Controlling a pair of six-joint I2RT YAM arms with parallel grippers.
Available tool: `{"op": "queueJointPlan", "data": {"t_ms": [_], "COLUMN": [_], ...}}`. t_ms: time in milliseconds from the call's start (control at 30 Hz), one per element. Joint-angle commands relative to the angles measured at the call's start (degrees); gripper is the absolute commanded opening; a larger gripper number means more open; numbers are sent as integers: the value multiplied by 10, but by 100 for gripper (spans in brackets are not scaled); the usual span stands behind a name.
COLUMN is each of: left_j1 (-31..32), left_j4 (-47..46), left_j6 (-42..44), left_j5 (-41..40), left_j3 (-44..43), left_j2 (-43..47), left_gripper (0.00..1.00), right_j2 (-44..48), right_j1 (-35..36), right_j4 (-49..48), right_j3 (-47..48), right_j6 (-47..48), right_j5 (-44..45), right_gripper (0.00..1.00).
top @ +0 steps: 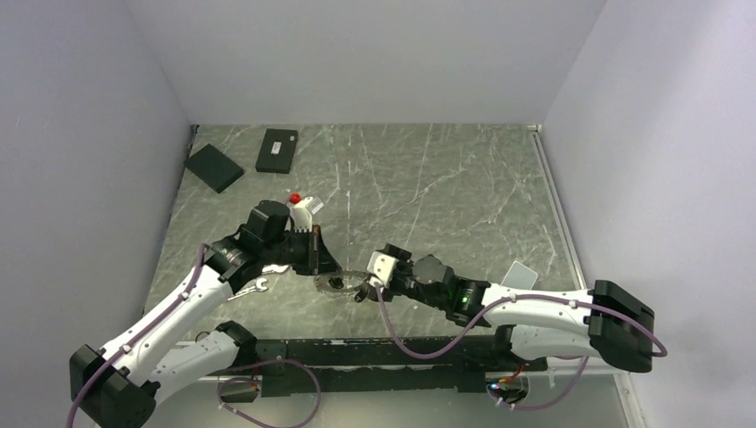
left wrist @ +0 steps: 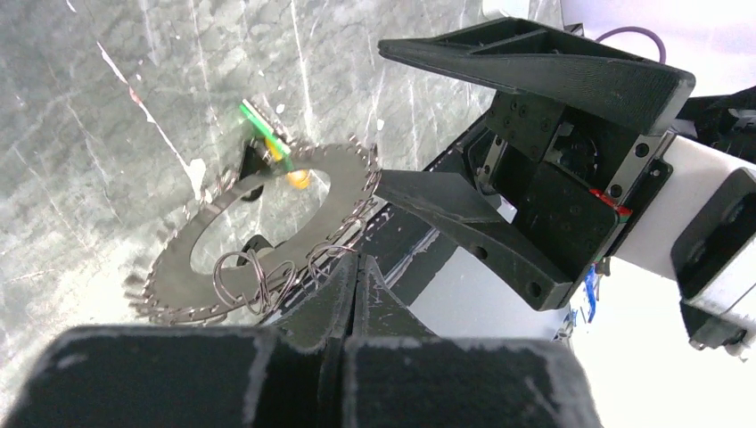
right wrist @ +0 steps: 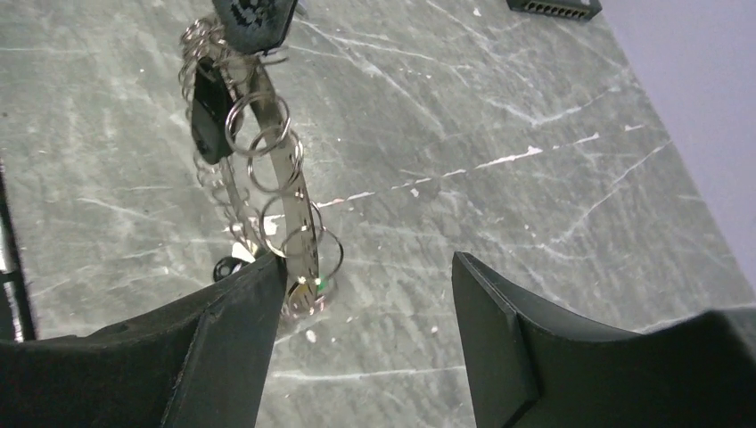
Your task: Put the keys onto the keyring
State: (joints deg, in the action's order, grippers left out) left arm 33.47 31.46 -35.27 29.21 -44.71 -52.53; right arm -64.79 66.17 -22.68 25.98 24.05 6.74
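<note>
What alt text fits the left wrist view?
The left gripper, shut, pinches the rim of the toothed keyring, which carries wire loops and a green tag above the grey marbled table. The right gripper stands open just beside it.

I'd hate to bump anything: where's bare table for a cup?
Bare: the far table from the boxes to the right wall. Crowded: near middle, where left pincer and right pincer meet at the keyring.
</note>
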Motion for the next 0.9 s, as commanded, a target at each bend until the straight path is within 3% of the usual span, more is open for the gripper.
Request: {"op": "queueJointPlan", "data": {"t_ms": [0, 233, 400, 867], "left_j1": [3, 3, 2, 2], "left_j4": [-70, -111, -157, -272], "left_j6": [-25, -60, -94, -191], "left_j5": [-8, -26, -29, -48], "left_j3": [5, 31, 61, 126], "left_j2": [25, 55, 84, 145], "left_gripper": [0, 0, 0, 0], "right_j2": [48, 118, 169, 109], "right_j1": [-3, -3, -3, -1], "right_j4": [17, 35, -13, -157], "right_j3": [-17, -35, -45, -3], "right_j6": [-65, -97, -101, -151], "right_j5": [0, -24, -101, -217], "right_gripper": [72, 73, 72, 54]}}
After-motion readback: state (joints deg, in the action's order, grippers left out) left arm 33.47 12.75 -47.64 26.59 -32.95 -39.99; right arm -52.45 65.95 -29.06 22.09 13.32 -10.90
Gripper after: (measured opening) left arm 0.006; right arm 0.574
